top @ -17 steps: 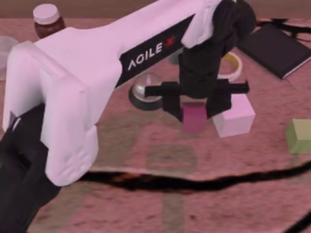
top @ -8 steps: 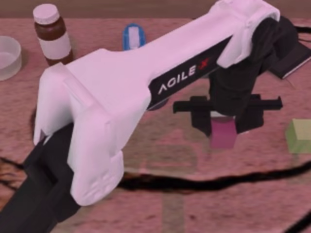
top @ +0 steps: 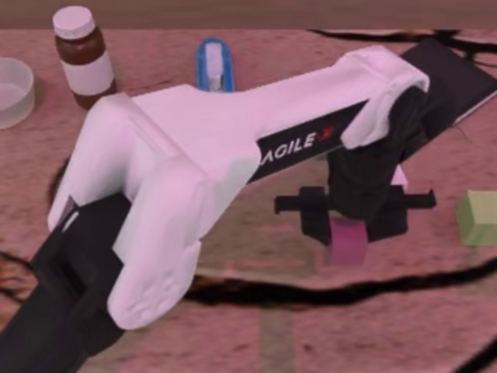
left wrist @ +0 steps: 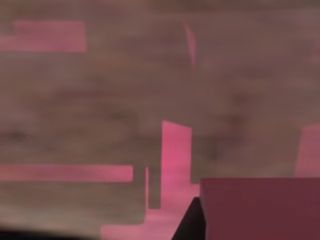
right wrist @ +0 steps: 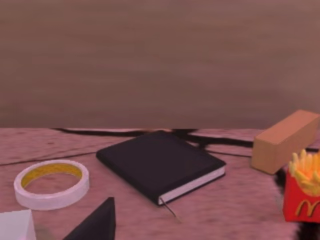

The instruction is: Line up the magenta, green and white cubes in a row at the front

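Note:
My left gripper is shut on the small magenta cube, holding it just over the table right of centre. In the left wrist view the magenta cube fills the lower corner beside one dark finger. Only a sliver of the white cube shows behind that gripper; its corner also appears in the right wrist view. At the right edge of the table sits the light green cube. My right gripper is out of the top view.
A brown bottle and a clear bowl stand at the back left, a blue object behind the arm. A black notebook, tape ring, wooden block and fries box lie at the back right.
My left arm has carried the magenta cube to the right, then down and toward the front. It now covers most of the white cube.

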Controlling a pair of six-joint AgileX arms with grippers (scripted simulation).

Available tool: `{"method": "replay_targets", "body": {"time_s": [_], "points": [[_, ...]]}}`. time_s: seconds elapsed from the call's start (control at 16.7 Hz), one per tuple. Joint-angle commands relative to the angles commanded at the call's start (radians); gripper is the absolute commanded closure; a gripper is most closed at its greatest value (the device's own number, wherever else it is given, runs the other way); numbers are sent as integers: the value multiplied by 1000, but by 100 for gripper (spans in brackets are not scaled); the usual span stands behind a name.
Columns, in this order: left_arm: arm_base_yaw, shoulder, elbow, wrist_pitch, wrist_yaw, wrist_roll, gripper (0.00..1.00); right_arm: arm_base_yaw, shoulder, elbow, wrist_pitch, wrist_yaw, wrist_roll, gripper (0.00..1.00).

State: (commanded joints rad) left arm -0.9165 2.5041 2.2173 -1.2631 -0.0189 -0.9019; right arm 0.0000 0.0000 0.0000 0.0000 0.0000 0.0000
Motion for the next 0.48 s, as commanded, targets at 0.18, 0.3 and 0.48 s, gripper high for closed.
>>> {"method": "replay_targets", "body": {"time_s": [0.18,0.3,0.48], "points": [[-4,-4,-65,65,-1,0,100,0,0,0,0,0,0,0],[-4,-4,-66,66,-1,0,100,0,0,0,0,0,0,0],[-4,-4,-66,66,-1,0,92,0,0,0,0,0,0,0]]}}
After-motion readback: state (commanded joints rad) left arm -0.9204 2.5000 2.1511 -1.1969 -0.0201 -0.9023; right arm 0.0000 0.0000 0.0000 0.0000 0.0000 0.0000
